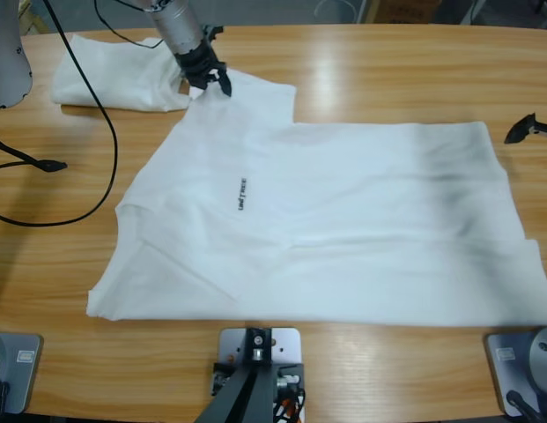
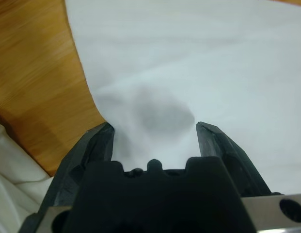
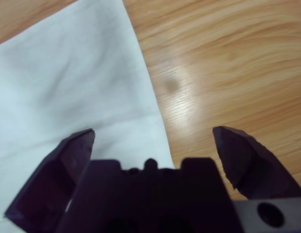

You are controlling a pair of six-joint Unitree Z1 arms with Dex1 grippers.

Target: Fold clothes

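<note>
white shirt (image 1: 343,229) lies flat on table (image 1: 388,70), second shirt (image 1: 114,84) bunched in far corner. my left gripper (image 1: 209,79) wide open over sleeve. my right gripper (image 3: 155,141) wide open over shirt edge. might pinch only top layer, so fold goes crooked.

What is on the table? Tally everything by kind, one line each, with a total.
White T-shirts: 2, the spread T-shirt with black lettering and the bunched T-shirt at the far corner.
Grippers: 2, the left gripper and the right gripper, both with jaws open.
Black cables: 2.
Total: 6.
</note>
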